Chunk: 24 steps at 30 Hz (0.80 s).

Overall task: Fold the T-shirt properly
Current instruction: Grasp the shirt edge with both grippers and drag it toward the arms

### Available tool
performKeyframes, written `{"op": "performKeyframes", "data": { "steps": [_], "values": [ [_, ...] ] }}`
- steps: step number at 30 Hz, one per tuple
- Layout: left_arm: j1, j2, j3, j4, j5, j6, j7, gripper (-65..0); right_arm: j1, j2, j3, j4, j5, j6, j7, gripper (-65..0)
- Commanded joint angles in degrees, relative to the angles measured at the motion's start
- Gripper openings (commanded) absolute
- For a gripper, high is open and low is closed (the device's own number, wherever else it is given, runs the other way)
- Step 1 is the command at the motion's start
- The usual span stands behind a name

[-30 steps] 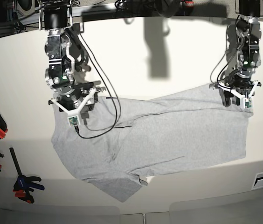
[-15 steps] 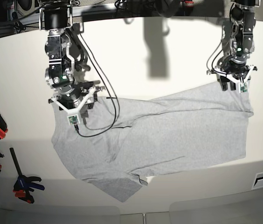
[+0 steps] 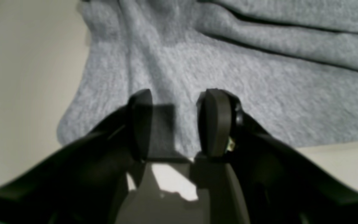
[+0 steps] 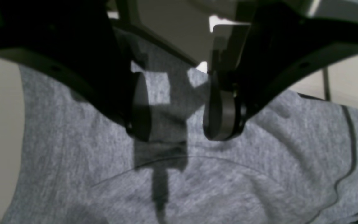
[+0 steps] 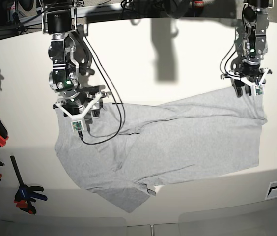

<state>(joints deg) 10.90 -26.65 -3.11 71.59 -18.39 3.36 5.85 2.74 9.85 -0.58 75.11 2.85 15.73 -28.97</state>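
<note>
In my base view the nearest items are the clamps [image 5: 28, 194] with orange and blue handles along the lower left edge of the frame. Beyond them lies the T-shirt [image 5: 178, 142], plain grey side up, spread across the white table [image 5: 143, 59] from centre left to right; one corner of the cloth points toward the near table edge at lower centre. A black cable [image 5: 104, 132] loops over the cloth at centre left. Further back, at left of the frame, I see the right gripper [image 5: 78, 116] positioned over the upper left corner of the shirt. In the right wrist view the right gripper [image 4: 179, 124] has its jaws parted with bare grey fabric visible between them; nothing is clamped, and the fingertips [image 4: 221, 118] sit just above or lightly on the cloth, I cannot tell which. At the upper right of the base view, the left gripper [image 5: 247, 87] hangs at the top right edge of the shirt. In the left wrist view the left gripper [image 3: 174, 121] also stands released, with both fingers [image 3: 214, 121] apart and the wrinkled fabric and its hem showing between and beyond them. The shirt edge meets the bare table at the left and lower right of that view.
</note>
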Motion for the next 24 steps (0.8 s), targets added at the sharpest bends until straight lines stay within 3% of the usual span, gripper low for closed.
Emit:
{"op": "performKeyframes", "data": {
  "steps": [1,4,13,24],
  "values": [
    [0.5,-0.9,-0.3,-0.4,2.0,1.1,4.1,-39.9,0.2,0.4,0.2,0.0,-2.6,0.4,-3.1,-35.1],
    [0.6,-0.9,-0.3,-0.4,3.5,1.1,6.3,-39.9,0.0,1.5,0.2,0.0,-4.5,0.4,-3.2,-35.1],
    [0.7,-0.9,-0.3,-0.4,3.5,1.1,6.8,-39.9,-0.1,9.8,0.2,0.0,-4.1,-0.7,-4.2,-35.1],
    [3.5,-2.4,-0.3,1.1,7.7,1.0,10.9,-40.1,-0.1,10.7,0.2,0.0,-1.4,-0.4,-6.5,-35.1]
  ]
}}
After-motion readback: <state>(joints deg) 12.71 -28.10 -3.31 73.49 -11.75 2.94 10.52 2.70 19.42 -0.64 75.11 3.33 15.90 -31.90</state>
